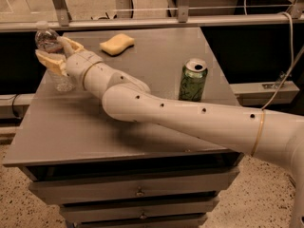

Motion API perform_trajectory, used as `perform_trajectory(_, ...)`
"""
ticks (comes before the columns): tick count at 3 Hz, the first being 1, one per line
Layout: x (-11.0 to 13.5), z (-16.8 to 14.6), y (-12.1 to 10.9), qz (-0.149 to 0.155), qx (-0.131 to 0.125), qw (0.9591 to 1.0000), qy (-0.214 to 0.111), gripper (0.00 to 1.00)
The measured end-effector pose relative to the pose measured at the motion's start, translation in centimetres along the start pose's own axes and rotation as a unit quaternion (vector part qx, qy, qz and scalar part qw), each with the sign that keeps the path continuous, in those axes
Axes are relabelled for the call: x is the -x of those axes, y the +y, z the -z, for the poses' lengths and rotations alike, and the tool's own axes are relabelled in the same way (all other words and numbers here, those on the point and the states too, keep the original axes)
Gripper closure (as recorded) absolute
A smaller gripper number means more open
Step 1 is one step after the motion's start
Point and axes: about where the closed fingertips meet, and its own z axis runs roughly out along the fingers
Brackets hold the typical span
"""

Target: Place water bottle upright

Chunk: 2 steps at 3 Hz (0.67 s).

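The water bottle [49, 44], clear ribbed plastic with a white cap, stands upright near the far left edge of the grey table [156, 127]. My gripper [55, 56] reaches across the table from the right, and its tan fingers [50, 61] sit on either side of the bottle's middle, opening to let go of it. The bottle's lower part [61, 82] shows below the fingers and rests on the table top. The label band is hidden behind the fingers.
A green soda can [193, 80] stands upright right of centre, close behind my forearm. A yellow sponge [117, 43] lies at the back. The table has drawers [137, 191] below and a metal rail [152, 22] behind.
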Motion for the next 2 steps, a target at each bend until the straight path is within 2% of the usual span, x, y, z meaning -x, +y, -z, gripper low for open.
perform_trajectory(1, -0.28, 0.22, 0.11, -0.003, 0.001, 1.0, 0.003, 0.04)
perform_trajectory(2, -0.37, 0.39, 0.16, -0.004, 0.0, 1.0, 0.005, 0.0)
